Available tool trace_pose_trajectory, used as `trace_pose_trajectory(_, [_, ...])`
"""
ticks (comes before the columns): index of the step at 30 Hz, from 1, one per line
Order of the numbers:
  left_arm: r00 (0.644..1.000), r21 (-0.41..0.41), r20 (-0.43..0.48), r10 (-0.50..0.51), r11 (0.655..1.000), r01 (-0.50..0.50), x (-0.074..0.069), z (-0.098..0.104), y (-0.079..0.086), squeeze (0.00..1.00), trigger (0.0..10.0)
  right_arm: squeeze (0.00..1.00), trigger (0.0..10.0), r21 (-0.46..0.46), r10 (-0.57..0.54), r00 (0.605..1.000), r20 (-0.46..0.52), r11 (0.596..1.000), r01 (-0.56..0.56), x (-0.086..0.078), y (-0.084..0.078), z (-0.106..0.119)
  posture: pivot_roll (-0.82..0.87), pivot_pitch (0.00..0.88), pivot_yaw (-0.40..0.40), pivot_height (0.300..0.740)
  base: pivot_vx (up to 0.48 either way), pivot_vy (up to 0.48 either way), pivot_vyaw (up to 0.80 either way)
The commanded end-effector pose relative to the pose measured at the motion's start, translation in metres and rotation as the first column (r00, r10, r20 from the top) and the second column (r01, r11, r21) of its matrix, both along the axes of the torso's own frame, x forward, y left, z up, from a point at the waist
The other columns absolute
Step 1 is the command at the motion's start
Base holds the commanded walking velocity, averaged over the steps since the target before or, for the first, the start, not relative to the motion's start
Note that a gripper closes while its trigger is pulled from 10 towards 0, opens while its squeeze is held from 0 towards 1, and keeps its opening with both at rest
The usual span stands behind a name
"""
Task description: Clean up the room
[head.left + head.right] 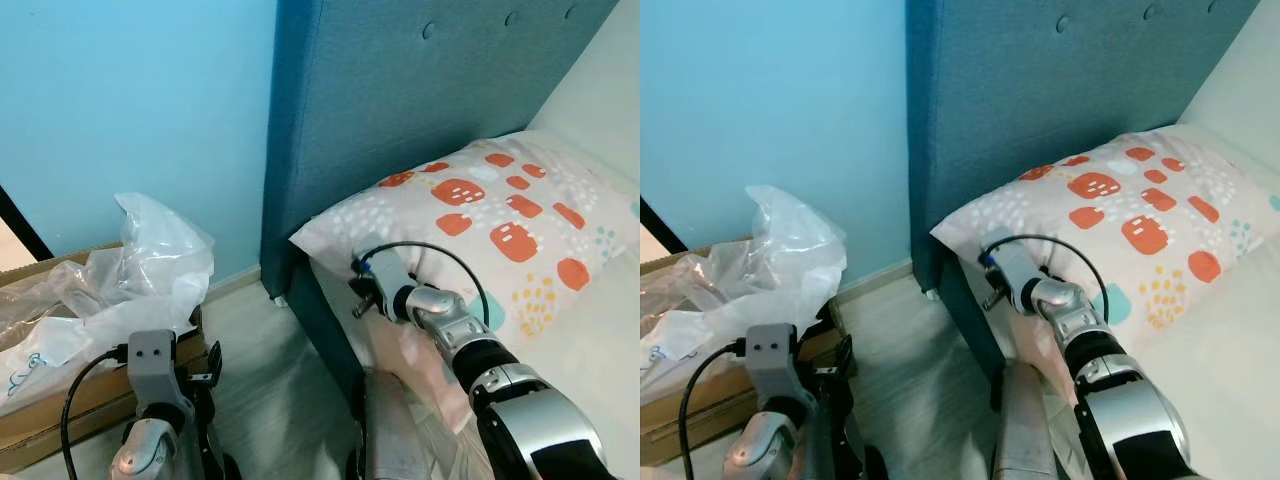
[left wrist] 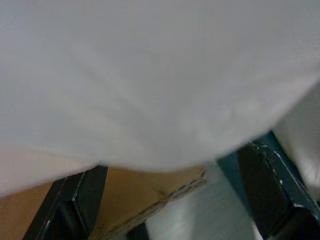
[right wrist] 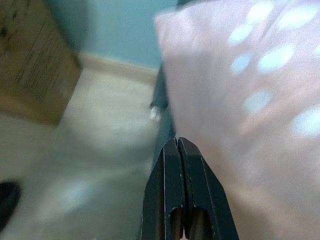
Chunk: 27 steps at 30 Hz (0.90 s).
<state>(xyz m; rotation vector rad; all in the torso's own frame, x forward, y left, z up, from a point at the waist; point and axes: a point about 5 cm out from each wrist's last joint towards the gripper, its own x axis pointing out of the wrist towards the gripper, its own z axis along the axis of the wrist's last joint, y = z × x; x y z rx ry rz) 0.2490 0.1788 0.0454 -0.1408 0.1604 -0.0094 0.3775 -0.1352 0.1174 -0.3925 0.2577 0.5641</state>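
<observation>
Closest to your head camera, both silver arms rise from the bottom of the view. Your right gripper point(image 3: 178, 145) is raised at the near corner of the bed, its two black fingers pressed flat together with nothing between them. It sits just beside the pillow point(image 1: 490, 215), close to the pillow's lower left edge; you cannot tell whether it touches the fabric. That pillow is pale pink with orange, white, teal and yellow blotches, and it lies on the bed's white sheet point(image 1: 610, 90), its far side against the tufted teal headboard point(image 1: 400, 110).

Your left gripper point(image 2: 165, 200) hangs low at your left side. Its fingers point(image 2: 75, 200) stand wide apart, holding nothing, and through the gap you see the brown edge of a cardboard box point(image 1: 85, 395) with a blurred white surface above it. The box sits on the pale floor point(image 1: 270, 370) against the light blue wall point(image 1: 130, 100), to the left of the headboard. Crumpled clear plastic wrap point(image 1: 140, 265) is heaped on top of the box, spilling over its near edge.
</observation>
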Motion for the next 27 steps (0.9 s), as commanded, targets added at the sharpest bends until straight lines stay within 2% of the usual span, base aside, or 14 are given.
trace_pose_trajectory(1, [0.999, -0.020, -0.038, 0.000, 1.000, -0.001, -0.004, -0.010, -0.005, 0.00, 10.0, 0.00, 10.0, -0.018, -0.078, 0.996, 0.030, 0.997, 0.078, -0.001, -0.011, -0.004, 0.05, 0.199, -0.138, 0.431, 0.000, 0.000, 0.00])
trace_pose_trajectory(4, [0.999, -0.021, -0.035, -0.001, 1.000, 0.001, -0.002, -0.010, -0.006, 0.00, 10.0, 0.00, 10.0, 0.045, -0.037, 0.999, 0.012, 0.998, 0.037, -0.003, -0.004, -0.003, 0.04, 0.185, -0.139, 0.431, 0.000, 0.000, 0.00])
trace_pose_trajectory(5, [1.000, -0.024, -0.029, -0.003, 1.000, 0.002, 0.001, -0.009, -0.007, 0.00, 10.0, 0.00, 10.0, 0.169, 0.131, 0.991, -0.014, 0.978, -0.126, -0.015, 0.019, -0.002, 0.03, 0.166, -0.144, 0.431, 0.000, 0.000, 0.00])
trace_pose_trajectory(6, [1.000, -0.027, -0.026, -0.004, 1.000, 0.003, 0.004, -0.009, -0.008, 0.00, 10.0, 0.00, 10.0, 0.269, 0.276, 0.961, -0.010, 0.926, -0.263, -0.029, 0.038, 0.000, 0.02, 0.154, -0.147, 0.431, 0.000, 0.000, 0.00])
trace_pose_trajectory(7, [1.000, -0.027, -0.026, -0.004, 1.000, 0.003, 0.004, -0.009, -0.008, 0.00, 10.0, 0.00, 10.0, 0.269, 0.276, 0.961, -0.010, 0.926, -0.263, -0.029, 0.038, 0.000, 0.02, 0.154, -0.147, 0.431, 0.000, 0.000, 0.00])
trace_pose_trajectory(8, [1.000, -0.029, -0.024, -0.005, 1.000, 0.004, 0.007, -0.009, -0.009, 0.00, 10.0, 0.00, 10.0, 0.333, 0.373, 0.928, 0.005, 0.874, -0.353, -0.039, 0.050, 0.003, 0.02, 0.150, -0.148, 0.431, 0.000, 0.000, 0.00])
trace_pose_trajectory(9, [1.000, -0.034, -0.015, -0.004, 0.999, 0.003, 0.011, -0.008, -0.011, 0.00, 10.0, 0.00, 10.0, 0.410, 0.393, 0.919, 0.020, 0.835, -0.366, -0.047, 0.062, 0.004, 0.02, 0.130, -0.152, 0.431, 0.000, 0.000, 0.00])
trace_pose_trajectory(10, [1.000, -0.040, -0.005, -0.005, 0.999, 0.005, 0.016, -0.006, -0.013, 0.00, 10.0, 0.00, 10.0, 0.489, 0.345, 0.938, 0.012, 0.816, -0.307, -0.048, 0.068, 0.003, 0.01, 0.112, -0.151, 0.431, 0.000, 0.000, 0.00])
trace_pose_trajectory(11, [1.000, -0.040, -0.005, -0.005, 0.999, 0.005, 0.016, -0.006, -0.013, 0.00, 10.0, 0.00, 10.0, 0.489, 0.345, 0.938, 0.012, 0.816, -0.307, -0.048, 0.068, 0.003, 0.01, 0.112, -0.151, 0.431, 0.000, 0.000, 0.00])
trace_pose_trajectory(15, [0.998, -0.033, 0.031, -0.049, 0.998, 0.050, 0.032, 0.002, -0.025, 0.00, 10.0, 0.00, 10.0, 0.613, 0.214, 0.976, -0.037, 0.777, -0.147, -0.047, 0.081, -0.004, 0.01, 0.075, -0.142, 0.431, 0.000, 0.000, 0.00])
trace_pose_trajectory(20, [0.996, -0.017, 0.050, -0.077, 0.997, 0.078, 0.040, 0.006, -0.030, 0.00, 10.0, 0.00, 10.0, 0.647, 0.174, 0.983, -0.056, 0.756, -0.097, -0.046, 0.080, -0.004, 0.01, 0.053, -0.130, 0.436, 0.000, 0.000, 0.00])
trace_pose_trajectory(25, [0.976, 0.003, 0.113, -0.186, 0.982, 0.186, 0.054, 0.021, -0.049, 0.00, 10.0, 0.00, 10.0, 0.655, 0.109, 0.992, -0.069, 0.755, -0.037, -0.043, 0.071, -0.005, 0.01, 0.019, -0.110, 0.451, 0.000, 0.000, 0.00])
trace_pose_trajectory(26, [0.950, -0.012, 0.153, -0.271, 0.961, 0.276, 0.058, 0.029, -0.063, 0.00, 10.0, 0.00, 10.0, 0.644, 0.057, 0.996, -0.075, 0.765, 0.005, -0.040, 0.066, -0.005, 0.01, 0.004, -0.103, 0.461, 0.000, 0.000, 0.00])
trace_pose_trajectory(27, [0.950, -0.012, 0.153, -0.271, 0.961, 0.276, 0.058, 0.029, -0.063, 0.00, 10.0, 0.00, 10.0, 0.644, 0.057, 0.996, -0.075, 0.765, 0.005, -0.040, 0.066, -0.005, 0.01, 0.004, -0.103, 0.461, 0.000, 0.000, 0.00])
